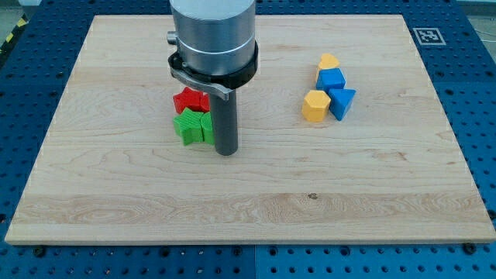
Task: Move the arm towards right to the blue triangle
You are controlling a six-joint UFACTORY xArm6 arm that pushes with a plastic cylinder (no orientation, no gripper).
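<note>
my tip on wooden board, blue pegboard around

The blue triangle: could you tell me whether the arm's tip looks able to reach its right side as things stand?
Probably yes. My tip sits beside the green blocks, well to the view's left of the blue triangle. Bare board lies between, though I would swing below the yellow hexagon.

A grey cylindrical arm comes down from twelve o'clock, left of the view's centre. A straight dark rod hangs upright beneath it. My tip sits at the rod's six o'clock end.
</note>
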